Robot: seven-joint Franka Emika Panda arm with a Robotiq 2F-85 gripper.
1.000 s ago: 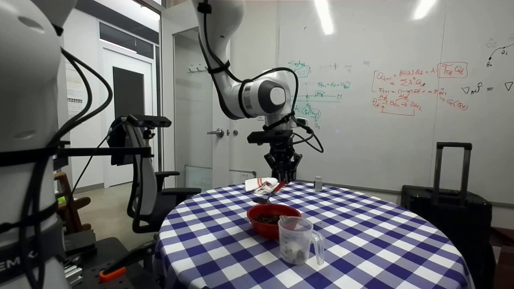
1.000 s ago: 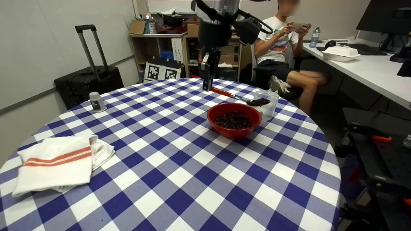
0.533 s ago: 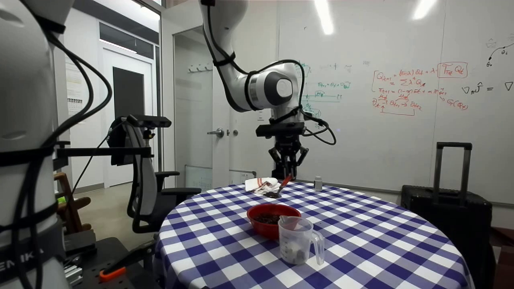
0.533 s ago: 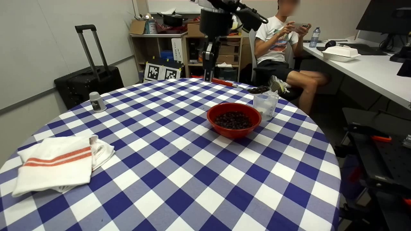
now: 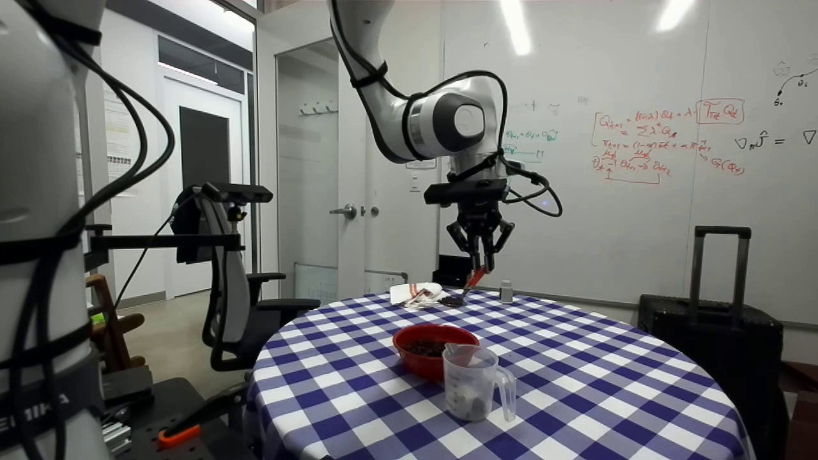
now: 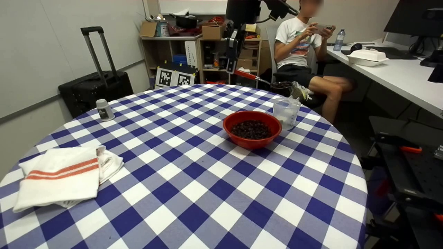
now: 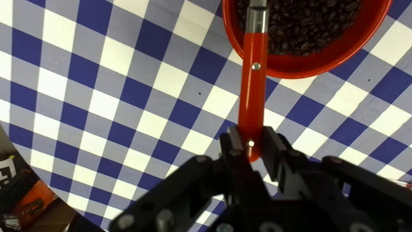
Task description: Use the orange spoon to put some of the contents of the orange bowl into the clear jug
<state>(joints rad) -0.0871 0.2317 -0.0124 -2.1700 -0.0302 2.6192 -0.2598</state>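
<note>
My gripper (image 7: 250,137) is shut on the handle end of the orange spoon (image 7: 253,80), gripping it between both pads. In an exterior view the spoon (image 6: 246,74) hangs well above the table, its bowl end heaped with dark beans (image 6: 283,84). The wrist view cuts that end off. Below sits the orange bowl (image 6: 254,143), holding many dark beans. Close beside it the clear jug (image 5: 470,383) stands upright with something pale and greyish low inside. In an exterior view the loaded spoon end appears over the jug (image 6: 287,112), but the other angle places it farther back.
A folded white towel with orange stripes (image 6: 62,176) and a small grey-white bottle (image 6: 105,110) lie and stand on the checkered table (image 6: 193,207). Past the table's edge are a black suitcase (image 5: 709,358) and a seated person (image 6: 301,48).
My gripper has risen with the loaded spoon and shifted farther from the bowl and jug in an exterior view. Bowl, jug, towel and bottle have not moved.
</note>
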